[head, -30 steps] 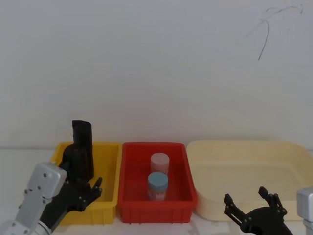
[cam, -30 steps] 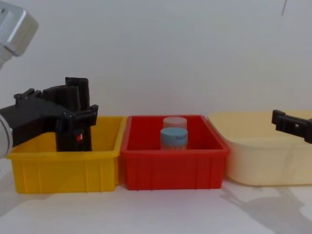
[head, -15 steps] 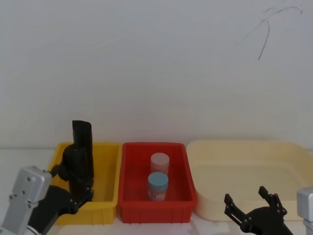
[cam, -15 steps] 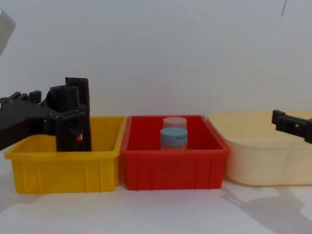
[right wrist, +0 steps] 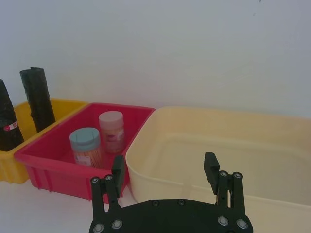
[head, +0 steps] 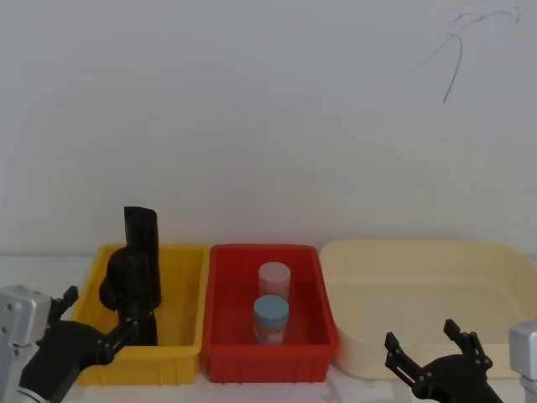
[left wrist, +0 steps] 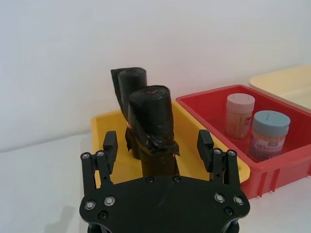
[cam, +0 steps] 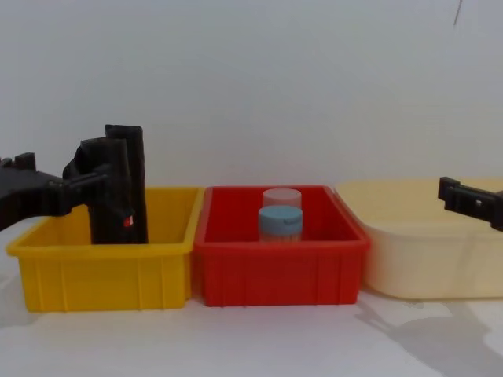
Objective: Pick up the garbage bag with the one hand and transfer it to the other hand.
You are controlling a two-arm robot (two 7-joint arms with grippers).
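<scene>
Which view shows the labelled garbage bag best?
The left wrist view: the garbage bag stands large and central, beyond the left gripper, jaws open. The chest view shows its side and red label; the head view, small; the right wrist view, cut off at the edge.

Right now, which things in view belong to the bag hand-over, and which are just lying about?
Belongs to the job: the garbage bag with the red label, standing in the yellow bin; the left claw, open, at the bag; the right claw, open, before the cream tub.
Just lying about: the unlabelled black roll; the red bin; the blue-lidded jar; the pink-lidded jar.
</scene>
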